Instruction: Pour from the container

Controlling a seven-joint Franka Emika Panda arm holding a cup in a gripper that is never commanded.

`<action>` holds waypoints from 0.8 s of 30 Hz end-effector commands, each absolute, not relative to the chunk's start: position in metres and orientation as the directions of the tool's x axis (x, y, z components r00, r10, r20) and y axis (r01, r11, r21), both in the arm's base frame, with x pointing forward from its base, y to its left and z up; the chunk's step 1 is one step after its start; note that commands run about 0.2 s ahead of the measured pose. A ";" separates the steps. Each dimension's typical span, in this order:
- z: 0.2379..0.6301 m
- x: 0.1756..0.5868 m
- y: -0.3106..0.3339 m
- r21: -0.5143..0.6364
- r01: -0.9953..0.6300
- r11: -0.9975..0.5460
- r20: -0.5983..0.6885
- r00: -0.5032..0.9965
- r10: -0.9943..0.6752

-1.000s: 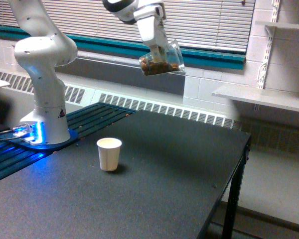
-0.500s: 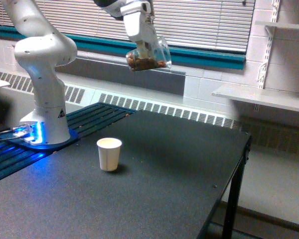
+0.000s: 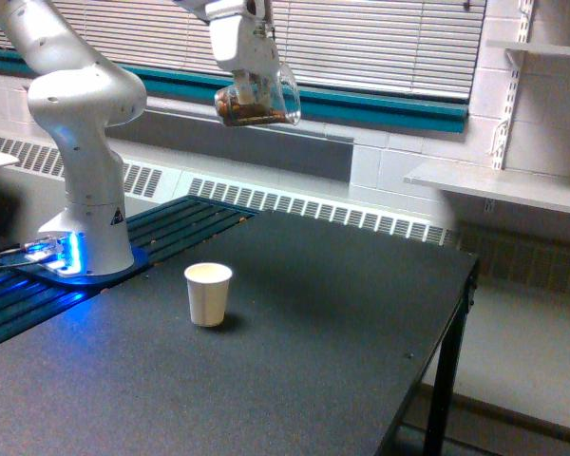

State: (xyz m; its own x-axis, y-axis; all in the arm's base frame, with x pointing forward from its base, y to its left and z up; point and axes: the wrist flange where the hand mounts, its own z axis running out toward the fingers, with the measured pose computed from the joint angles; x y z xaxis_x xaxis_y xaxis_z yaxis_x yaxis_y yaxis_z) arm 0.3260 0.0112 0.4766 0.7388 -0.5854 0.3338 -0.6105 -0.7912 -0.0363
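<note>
Closest to the camera is the dark speckled table (image 3: 294,323), and there's a white paper cup (image 3: 208,294) standing upright on it, toward the exterior view's left. My base (image 3: 85,247) sits further left, on the slatted surface beside the table, with a blue glow at its foot.

Up high, well above the table and off to the right of that paper cup, I've got the container (image 3: 257,101). It's a clear plastic cup, tipped over on its side-ish, mouth toward the exterior view's right, and you can see brown nutty bits piled along the lower wall. The rim is see-through and kinda melts into the blinds, so the exact edge is hard to pick out.

My fingers (image 3: 251,84) come down from above and are clamped on the container, which hangs just below my white hand. The pads themselves are mostly lost against the cup. The top of my arm is cut off by the frame.

Behind it all: window blinds (image 3: 380,38), a teal sill, a radiator grille.
</note>
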 end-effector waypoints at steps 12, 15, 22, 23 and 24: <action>0.467 0.307 -0.001 -0.020 -0.666 -0.746 0.277 0.713 -0.644; 0.465 0.303 -0.003 -0.016 -0.675 -0.738 0.269 0.708 -0.653; 0.458 0.295 -0.002 -0.018 -0.694 -0.720 0.241 0.696 -0.677; 0.457 0.293 -0.002 -0.015 -0.696 -0.718 0.236 0.696 -0.679; 0.457 0.292 -0.003 -0.013 -0.698 -0.716 0.231 0.695 -0.681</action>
